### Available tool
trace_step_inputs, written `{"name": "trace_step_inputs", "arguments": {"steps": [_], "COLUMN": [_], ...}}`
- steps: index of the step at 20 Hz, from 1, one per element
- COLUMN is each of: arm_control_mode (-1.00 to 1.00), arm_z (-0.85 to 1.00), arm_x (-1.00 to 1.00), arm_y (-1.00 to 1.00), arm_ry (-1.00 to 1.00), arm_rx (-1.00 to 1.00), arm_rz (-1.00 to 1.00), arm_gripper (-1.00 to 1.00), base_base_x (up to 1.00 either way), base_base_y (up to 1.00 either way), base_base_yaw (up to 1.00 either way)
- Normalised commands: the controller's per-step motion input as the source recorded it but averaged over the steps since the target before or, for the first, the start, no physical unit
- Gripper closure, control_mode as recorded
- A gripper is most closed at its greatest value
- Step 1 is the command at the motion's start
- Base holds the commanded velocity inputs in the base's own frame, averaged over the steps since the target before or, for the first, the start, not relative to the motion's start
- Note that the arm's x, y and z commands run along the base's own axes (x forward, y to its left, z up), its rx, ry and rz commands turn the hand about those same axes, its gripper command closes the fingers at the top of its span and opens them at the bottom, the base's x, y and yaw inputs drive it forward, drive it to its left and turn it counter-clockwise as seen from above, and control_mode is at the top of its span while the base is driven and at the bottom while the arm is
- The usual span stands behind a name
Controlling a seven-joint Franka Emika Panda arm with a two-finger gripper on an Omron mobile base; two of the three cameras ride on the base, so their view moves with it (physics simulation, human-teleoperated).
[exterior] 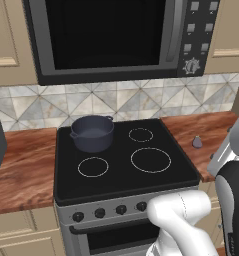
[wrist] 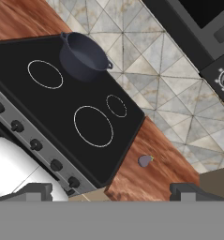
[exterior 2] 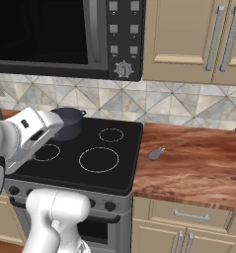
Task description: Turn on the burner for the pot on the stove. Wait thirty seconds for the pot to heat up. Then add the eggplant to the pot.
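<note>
The pot stood on the stove at the rear-left ring, at about 10 o'clock from the centre of the glass top. It appeared rigid and comparatively heavy. It was not to be lifted; the task required only its burner. The likely contact points were the knobs on the grey front panel: small, hard, round and probably slick, so a squared pinch across the knob body seemed advisable. Which knob governed the rear-left ring could not be read.

The eggplant lay on the surface just beside the right edge of the stove, at about 3 o'clock from the cooktop centre and well apart from the pot. It was judged light, smooth-skinned and slightly yielding, and its teardrop form was liable to roll or squirt out of a grip. The recommended hold was across the thickest part of the body, not at the tapered stem end.

The gripper was spread wide and held nothing. It hung above the front of the stove, with the finger tips visible along the lower margin of the hand view.

The surface was polished wood grain, flat and level on both sides of the stove. The glass cooktop appeared hard and slippery. A microwave was mounted over the stove at 12 o'clock, limiting overhead clearance above the pot. A tiled backsplash ran behind, with cabinets at upper right.
</note>
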Motion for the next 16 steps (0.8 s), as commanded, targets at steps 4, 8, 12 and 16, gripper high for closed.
{"name": "trace_step_inputs", "arguments": {"steps": [4, 8, 12, 16], "arm_control_mode": [-1.0, -1.0, -1.0, -1.0], "arm_z": [0.0, 0.0, 0.0, 0.0], "arm_x": [0.0, 0.0, 0.0, 0.0], "arm_y": [0.0, 0.0, 0.0, 0.0], "arm_ry": [0.0, 0.0, 0.0, 0.0], "arm_rx": [0.0, 0.0, 0.0, 0.0], "arm_rz": [0.0, 0.0, 0.0, 0.0], "arm_gripper": [-1.0, -1.0, -1.0, -1.0], "base_base_x": [0.0, 0.0, 0.0, 0.0], "base_base_y": [0.0, 0.0, 0.0, 0.0], "base_base_yaw": [0.0, 0.0, 0.0, 0.0]}}
